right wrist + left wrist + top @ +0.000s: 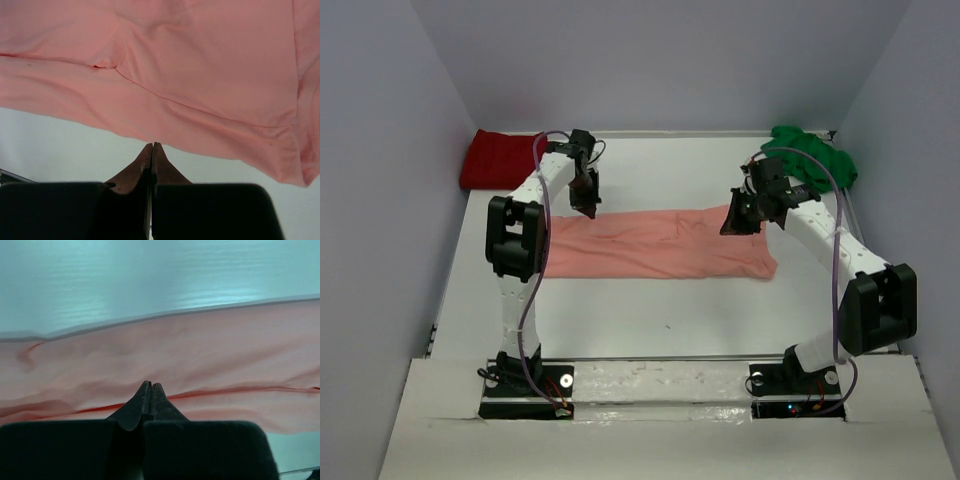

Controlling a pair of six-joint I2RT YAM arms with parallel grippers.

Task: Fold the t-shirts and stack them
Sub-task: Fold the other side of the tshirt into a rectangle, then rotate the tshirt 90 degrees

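The salmon-pink t-shirt (660,245) lies spread in a long band across the middle of the table. My left gripper (586,207) is at its far left edge, jaws shut; in the left wrist view its tips (151,386) are pressed together on a crease of the pink cloth (190,355). My right gripper (732,228) is at the shirt's near edge, toward its right end. Its shut tips (152,145) meet the hem of the shirt (200,60). A dark red t-shirt (500,160) lies folded in the far left corner. A bright green t-shirt (812,160) is bunched in the far right corner.
The white table (650,310) is boxed in by grey walls on the left, right and back. Both arm bases stand on the near ledge (660,385).
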